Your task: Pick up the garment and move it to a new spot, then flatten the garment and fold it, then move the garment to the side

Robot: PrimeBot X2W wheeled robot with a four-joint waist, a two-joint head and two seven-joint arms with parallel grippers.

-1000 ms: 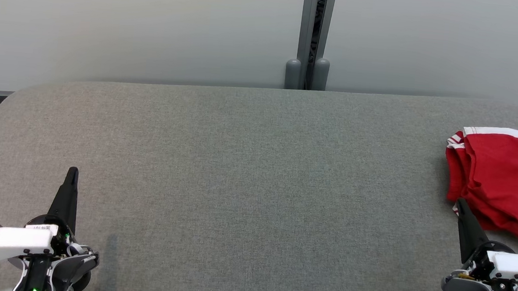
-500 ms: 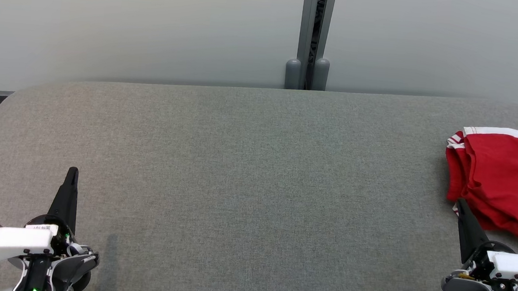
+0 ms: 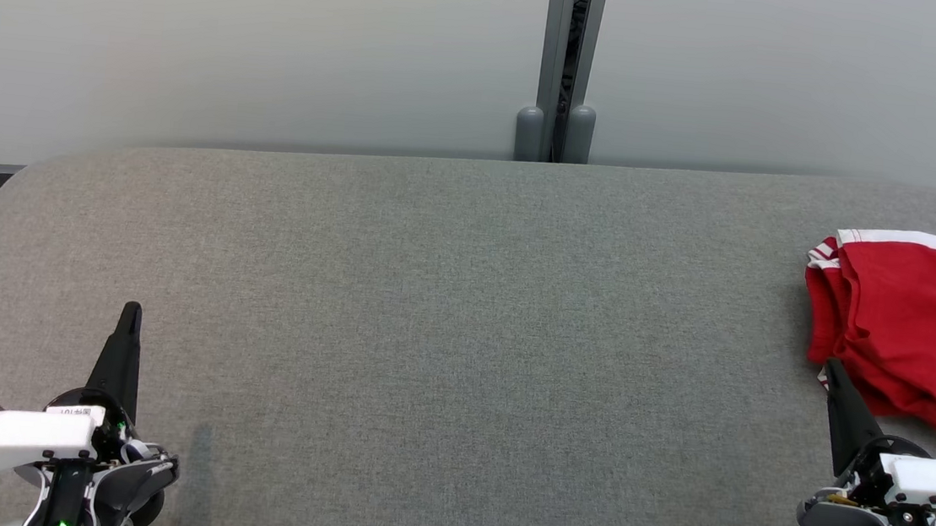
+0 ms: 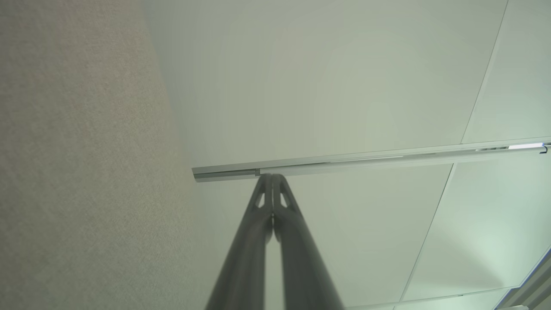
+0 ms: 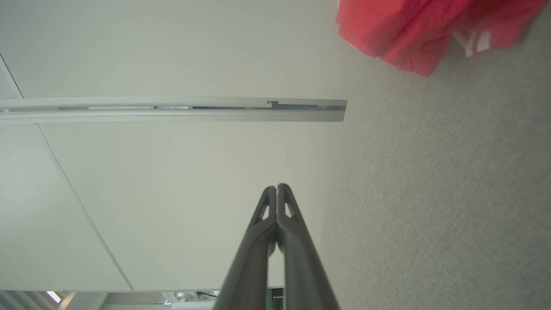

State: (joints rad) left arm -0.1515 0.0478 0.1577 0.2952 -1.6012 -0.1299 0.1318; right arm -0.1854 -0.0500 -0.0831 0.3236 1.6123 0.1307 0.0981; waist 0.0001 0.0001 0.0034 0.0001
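Observation:
The garment is red with white stripes along its hems and lies folded in a bundle at the right edge of the grey table. It also shows as a red bunch in the right wrist view's top right corner. My right gripper is shut with nothing in it, its tip just short of the garment's near left corner. At the lower left, far from the garment, my left gripper is shut and empty. In both wrist views the fingers are pressed together.
A pale wall with a vertical grey post stands behind the table's far edge. The table's rounded left corner meets a strip of floor.

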